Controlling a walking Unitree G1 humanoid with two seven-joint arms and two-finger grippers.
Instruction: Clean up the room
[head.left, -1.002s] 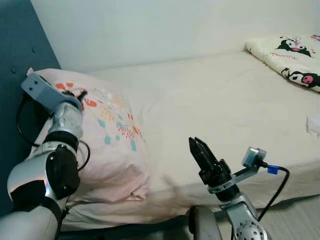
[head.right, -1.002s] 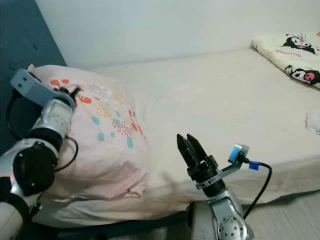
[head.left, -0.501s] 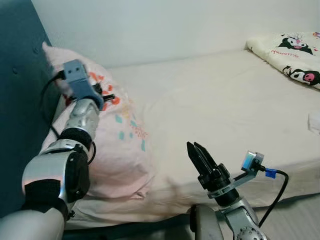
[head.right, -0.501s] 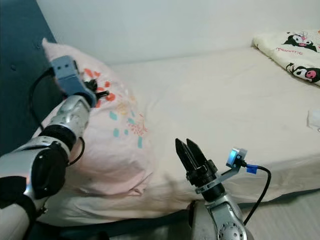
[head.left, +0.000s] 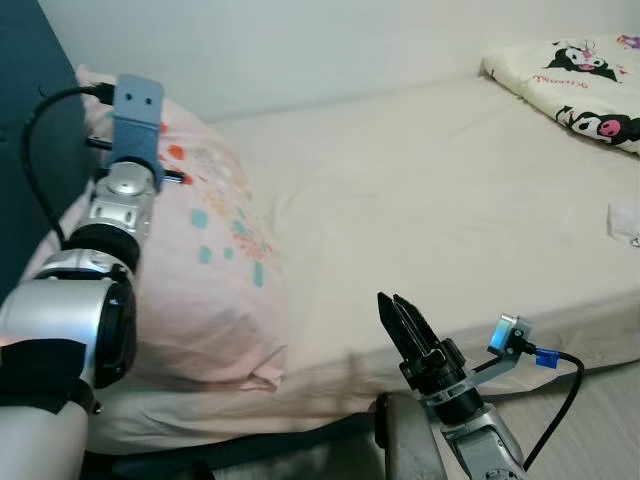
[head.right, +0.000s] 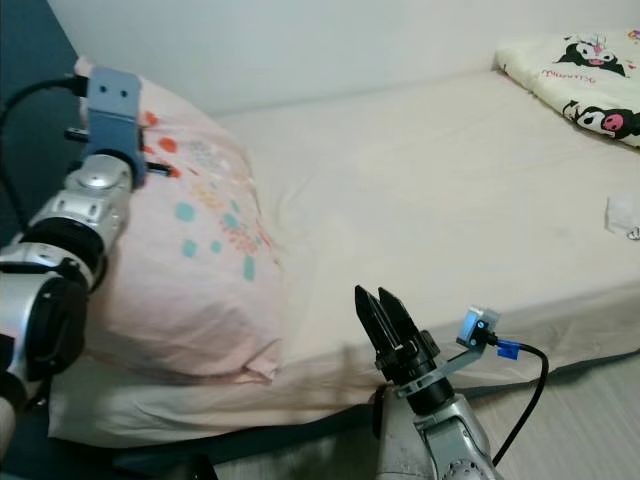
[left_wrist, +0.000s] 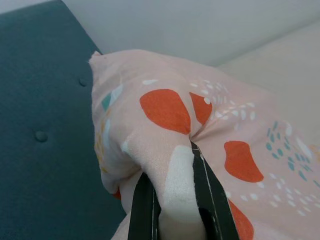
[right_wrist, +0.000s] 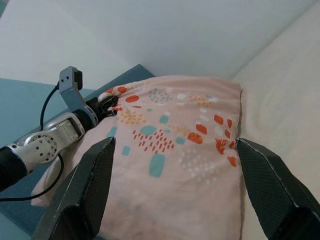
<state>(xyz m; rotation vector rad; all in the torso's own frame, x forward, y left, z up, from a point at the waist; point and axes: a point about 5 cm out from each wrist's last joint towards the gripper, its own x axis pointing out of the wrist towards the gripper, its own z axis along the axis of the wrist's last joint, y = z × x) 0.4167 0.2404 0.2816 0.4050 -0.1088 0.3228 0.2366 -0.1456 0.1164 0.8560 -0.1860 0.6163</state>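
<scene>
A pink pillow (head.left: 215, 250) with orange and teal marks lies at the head of the bed, against the teal headboard (head.left: 25, 120). My left gripper (left_wrist: 170, 165) is shut on a pinched fold of the pillow's cloth near its top corner, close to the headboard. The left arm (head.left: 110, 215) reaches up over the pillow. My right gripper (head.left: 403, 318) hovers open in front of the bed's near edge, apart from the pillow, with nothing between its fingers (right_wrist: 87, 190).
The cream mattress (head.left: 430, 200) stretches to the right. A cream blanket with black cartoon figures (head.left: 570, 85) lies at the far right corner. A small white crumpled thing (head.left: 625, 215) sits near the right edge. Wooden floor (head.left: 600, 430) shows below the bed.
My left gripper has lifted the pillow's top part and brought it nearer the headboard. The right gripper sits a little lower in the picture. The camera has shifted slightly.
</scene>
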